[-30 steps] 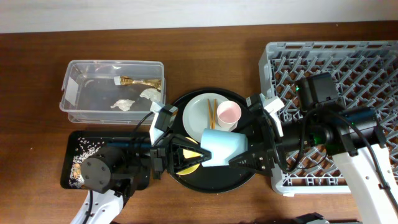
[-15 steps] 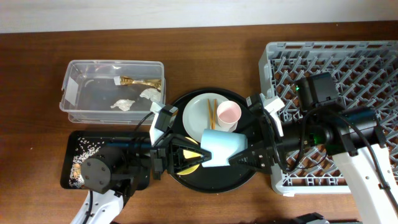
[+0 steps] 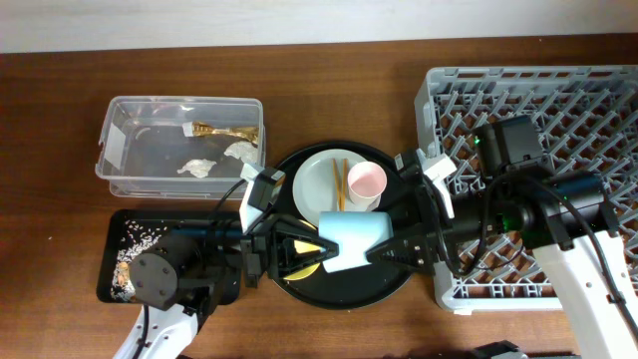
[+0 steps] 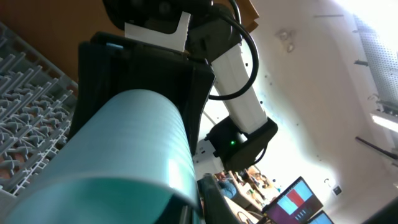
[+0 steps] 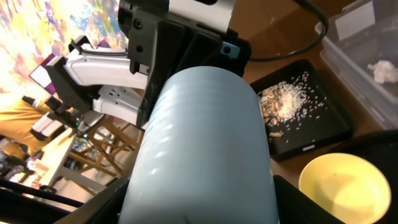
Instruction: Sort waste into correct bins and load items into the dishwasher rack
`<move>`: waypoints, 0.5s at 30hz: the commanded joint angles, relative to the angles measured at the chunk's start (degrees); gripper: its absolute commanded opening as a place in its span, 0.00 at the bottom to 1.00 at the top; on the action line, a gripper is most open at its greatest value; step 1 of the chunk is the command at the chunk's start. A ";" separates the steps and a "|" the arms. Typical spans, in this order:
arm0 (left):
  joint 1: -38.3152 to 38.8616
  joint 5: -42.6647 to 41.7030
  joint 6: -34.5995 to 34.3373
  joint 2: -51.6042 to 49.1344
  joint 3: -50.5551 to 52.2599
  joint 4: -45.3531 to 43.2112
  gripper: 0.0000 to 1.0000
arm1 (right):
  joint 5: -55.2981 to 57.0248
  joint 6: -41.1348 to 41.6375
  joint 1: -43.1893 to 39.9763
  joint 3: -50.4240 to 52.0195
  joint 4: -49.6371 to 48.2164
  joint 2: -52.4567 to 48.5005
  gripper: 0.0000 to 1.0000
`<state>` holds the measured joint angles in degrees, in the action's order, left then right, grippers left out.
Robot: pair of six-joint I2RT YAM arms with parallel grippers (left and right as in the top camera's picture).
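In the overhead view, the light blue cup is held on its side above the round black tray, between the two arms. Its left end is pinched by the left gripper, whose jaws are clamped narrow on the rim. Its right end is straddled by the right gripper, with the jaws at a middling width. Whether those pads touch the wall cannot be told. The dishwasher rack lies just right of the tray. A handover towards the rack is judged to be in hand.

In the left wrist view, the cup fills the lower left of the frame, with the other arm's black housing close behind it.

In the right wrist view, the cup is seen centred along the camera's line. The yellow bowl and the black rectangular tray of rice crumbs are below.

The right grip is best closed squarely on the smooth round wall before the left pinch is let go, since a loose hold may let the cup roll. The pink cup nearby should be cleared.
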<state>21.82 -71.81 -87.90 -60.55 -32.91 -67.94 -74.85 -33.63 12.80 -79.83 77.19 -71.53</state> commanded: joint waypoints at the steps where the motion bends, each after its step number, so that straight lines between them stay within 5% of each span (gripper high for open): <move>1: 0.20 0.66 1.01 0.13 -1.16 -0.42 0.00 | -0.98 -0.24 0.42 -0.63 0.11 -0.11 0.62; 4: 0.20 0.63 1.03 0.13 -1.16 -0.42 0.00 | -0.98 -0.24 0.42 -0.63 0.11 -0.11 0.62; 9: 0.15 0.63 1.03 0.13 -1.16 -0.44 0.43 | -0.96 -0.24 0.42 -0.63 0.11 -0.11 0.62; 15: 0.15 0.61 1.27 0.13 -1.16 -0.44 0.60 | 1.07 -0.22 0.35 -0.63 -0.11 -0.11 0.61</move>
<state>21.80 -71.57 -87.50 -60.55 -32.91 -68.07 -74.61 -34.24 12.80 -79.83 77.25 -71.53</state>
